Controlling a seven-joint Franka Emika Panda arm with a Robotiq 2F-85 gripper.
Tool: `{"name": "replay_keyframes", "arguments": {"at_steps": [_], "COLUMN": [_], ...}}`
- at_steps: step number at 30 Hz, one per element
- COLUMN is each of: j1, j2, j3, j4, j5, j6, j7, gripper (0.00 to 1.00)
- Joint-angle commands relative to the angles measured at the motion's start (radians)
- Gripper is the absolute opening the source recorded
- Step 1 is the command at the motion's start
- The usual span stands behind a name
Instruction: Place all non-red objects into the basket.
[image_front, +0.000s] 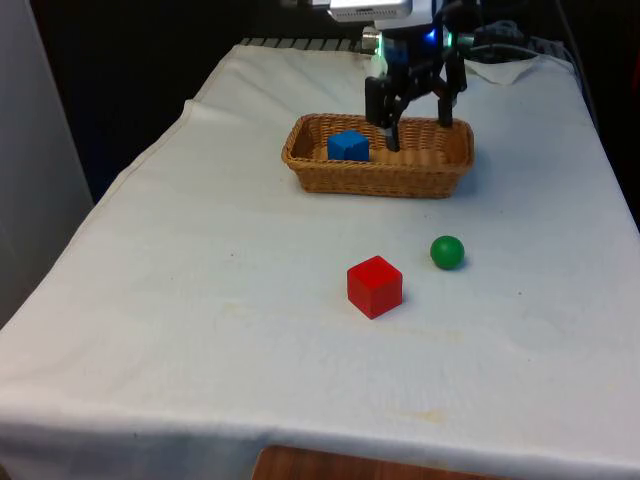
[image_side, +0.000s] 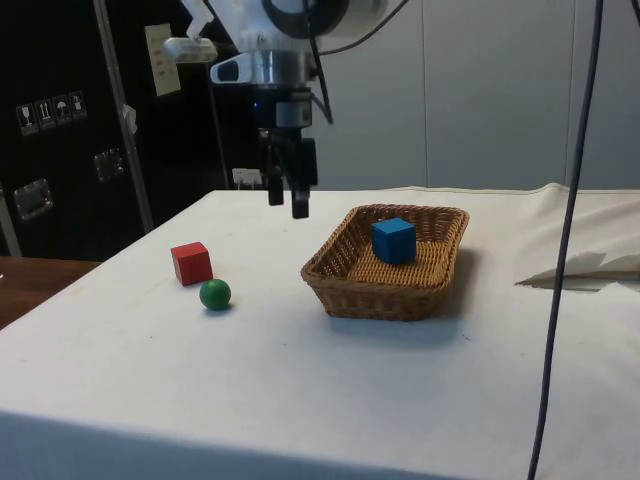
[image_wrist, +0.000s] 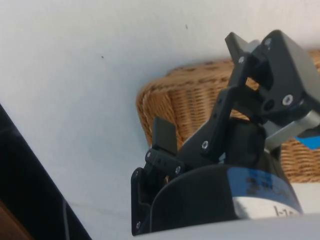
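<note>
A wicker basket (image_front: 380, 182) (image_side: 368, 296) (image_wrist: 172, 102) stands on the white cloth, with a blue cube (image_front: 348, 146) (image_side: 393, 240) in its end towards the front view's left. My gripper (image_front: 418, 131) (image_side: 287, 201) (image_wrist: 200, 90) hangs open and empty above the cloth just in front of the basket's other end. A green ball (image_front: 447, 251) (image_side: 215, 294) lies on the cloth in front of the basket. Beside the ball, on the front view's left, sits a red cube (image_front: 374, 286) (image_side: 191, 263). Both are well apart from the gripper.
A fold of white cloth (image_front: 515, 68) (image_side: 580, 265) lies bunched behind the basket at the far end. A dark cable (image_side: 568, 200) hangs down in the side view. The table's long edges (image_front: 150, 160) drop off at both sides.
</note>
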Motion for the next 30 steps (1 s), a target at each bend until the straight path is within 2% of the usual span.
{"name": "replay_keyframes", "arguments": {"at_steps": [1, 4, 5, 6, 13, 14, 15, 20, 21, 22, 27, 28, 29, 30], "j1": [0.006, 0.009, 0.002, 0.010, 0.016, 0.009, 0.017, 0.020, 0.012, 0.020, 0.025, 0.025, 0.017, 0.027], "j2": [0.013, 0.029, 0.020, 0.034, 0.084, 0.076, 0.091, 0.131, 0.126, 0.140, 0.188, 0.196, 0.186, 0.211], "j3": [-0.002, 0.005, 0.009, 0.007, 0.018, 0.025, 0.019, 0.023, 0.031, 0.024, 0.028, 0.028, 0.036, 0.030], "j4": [0.010, 0.027, 0.021, 0.032, 0.079, 0.075, 0.086, 0.125, 0.124, 0.134, 0.185, 0.193, 0.185, 0.208], "j5": [-0.016, -0.014, 0.000, -0.014, -0.019, -0.002, -0.020, -0.020, -0.004, -0.019, -0.019, -0.018, -0.004, -0.015], "j6": [0.013, 0.017, 0.007, 0.018, 0.029, 0.021, 0.030, 0.030, 0.022, 0.030, 0.027, 0.027, 0.022, 0.028], "j7": [0.026, 0.045, 0.024, 0.051, 0.095, 0.076, 0.100, 0.130, 0.113, 0.135, 0.166, 0.171, 0.150, 0.180], "gripper": [1.00, 1.00, 1.00, 1.00, 1.00, 1.00, 1.00, 1.00, 1.00, 1.00, 1.00, 1.00, 1.00, 1.00]}}
